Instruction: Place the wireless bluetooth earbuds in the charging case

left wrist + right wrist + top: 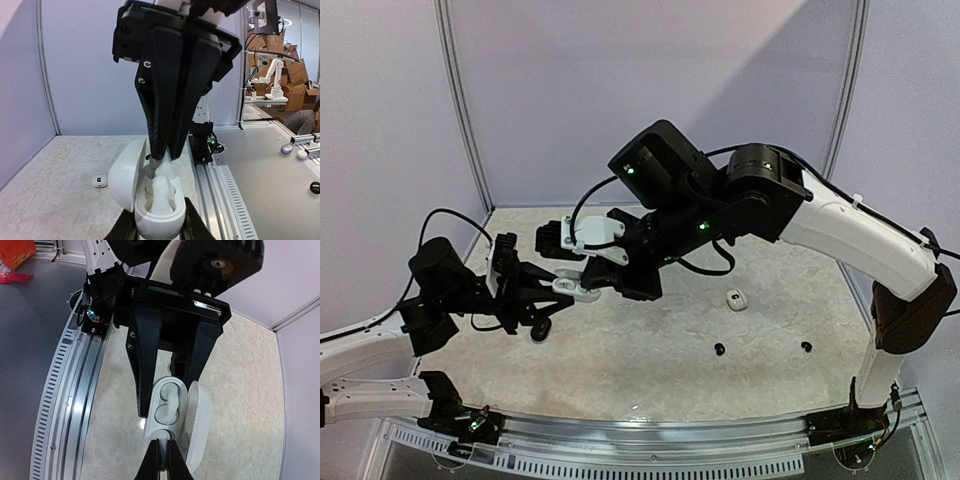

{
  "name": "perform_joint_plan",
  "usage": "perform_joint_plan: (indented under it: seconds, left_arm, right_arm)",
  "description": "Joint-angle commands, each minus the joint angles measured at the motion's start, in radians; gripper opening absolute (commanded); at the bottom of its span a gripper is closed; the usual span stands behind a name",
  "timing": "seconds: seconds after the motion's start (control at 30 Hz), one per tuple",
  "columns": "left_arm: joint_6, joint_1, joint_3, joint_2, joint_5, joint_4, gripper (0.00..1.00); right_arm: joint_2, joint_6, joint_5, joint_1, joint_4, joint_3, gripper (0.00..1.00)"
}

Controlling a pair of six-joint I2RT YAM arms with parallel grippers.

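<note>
1. Two white cases are in view. One is held up off the tabletop (pixel 620 375), clamped between the fingers of the left gripper (pixel 159 229).
2. Its one lid (pixel 125 175) stands open, hinged back to one side of the body.
3. One white bud, the seated bud (pixel 170 401), lies in the case's wells. Whether a second lies beside it I cannot tell.
4. The right gripper (pixel 161 451) has its fingers pressed together, with the tips at the open mouth of the case, right at the seated bud. Whether they pinch anything I cannot tell.
5. The other white case, small and closed, lies on the tabletop to the right of both grippers, well apart from the open case.
6. Two black buds also lie on the tabletop, nearer the arm bases. The left black bud (pixel 719 349) is near the closed white case, and the right black bud (pixel 806 347) lies well apart from it, further right.
</note>
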Motion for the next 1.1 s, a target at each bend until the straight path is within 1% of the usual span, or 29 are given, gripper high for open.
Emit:
perform_joint_plan:
  seconds: [0.0, 0.2, 0.3, 0.4, 0.5, 0.63, 1.07]
  left_arm:
    - [0.047, 0.012, 0.037, 0.005, 0.075, 0.087, 0.0]
    - [0.076, 0.011, 0.044, 0.0, 0.049, 0.066, 0.0]
    - [0.112, 0.009, 0.044, -0.006, 0.036, 0.043, 0.0]
    - [0.166, 0.009, 0.032, -0.013, -0.01, 0.008, 0.0]
    - [0.215, 0.009, 0.017, -0.015, -0.064, 0.002, 0.0]
    - [0.281, 0.008, 0.009, -0.014, -0.082, -0.014, 0.0]
    - [0.335, 0.0, 0.012, -0.023, -0.098, -0.073, 0.0]
  right_arm:
    - [0.011, -0.053, 0.045, 0.011, -0.068, -0.023, 0.0]
    - [0.06, -0.088, 0.135, 0.021, -0.116, 0.024, 0.0]
    - [0.067, -0.066, 0.164, 0.021, -0.1, 0.024, 0.0]
    - [0.053, -0.007, 0.201, 0.014, -0.061, 0.026, 0.0]
    - [0.034, 0.096, 0.192, -0.02, -0.036, 0.029, 0.0]
    - [0.01, 0.205, 0.189, -0.04, 0.003, 0.012, 0.0]
    - [-0.024, 0.26, 0.201, -0.053, 0.049, 0.014, 0.0]
